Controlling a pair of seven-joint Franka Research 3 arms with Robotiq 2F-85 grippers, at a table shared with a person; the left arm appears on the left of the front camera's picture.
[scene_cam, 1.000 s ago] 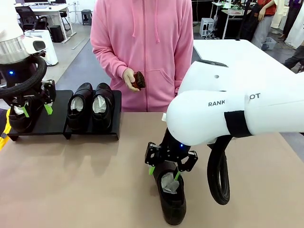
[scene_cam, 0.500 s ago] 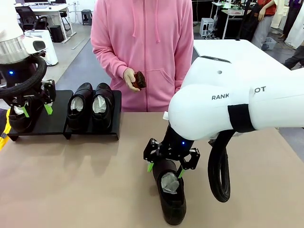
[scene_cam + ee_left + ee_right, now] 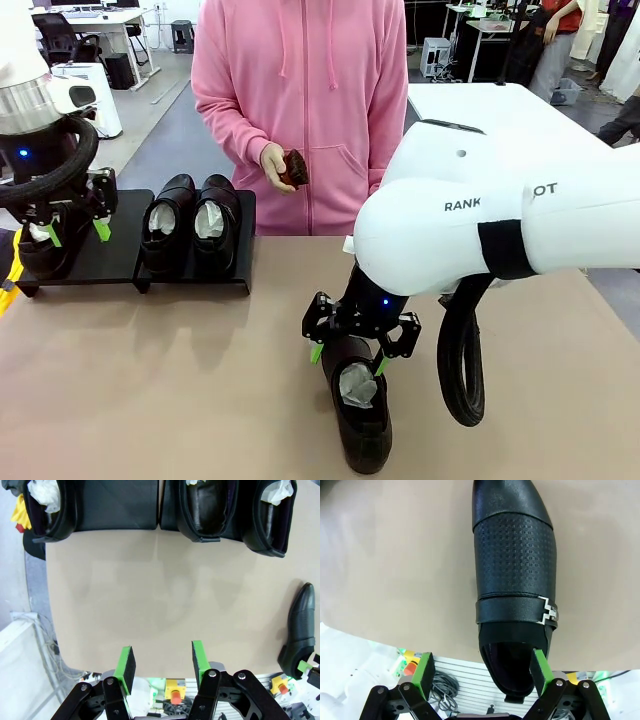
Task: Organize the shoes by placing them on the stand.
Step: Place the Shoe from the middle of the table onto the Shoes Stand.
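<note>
A: We are hovering the right gripper [image 3: 347, 358] over the loose shoe [image 3: 359, 415] at six o'clock on the bench [image 3: 180, 380]. Its jaws are standing wide and gripping nothing, with the heel sitting off-centre, close against one pad [image 3: 540, 671].

B: That is what is worrying us. If we are closing from here, that pad may be catching the collar first and twisting the glossy shoe out sideways, or pinching only the paper stuffing [image 3: 357, 385].

A: And the stand [image 3: 110, 255] at ten o'clock?

B: Two shoes [image 3: 190, 222] are filling its right panel and a third shoe [image 3: 38, 248] is sitting at its left end. Our left gripper [image 3: 161, 664] is hanging over there, jaws part open and empty. Carrying across, we are risking a brush with that arm or knocking the placed pair.
</note>
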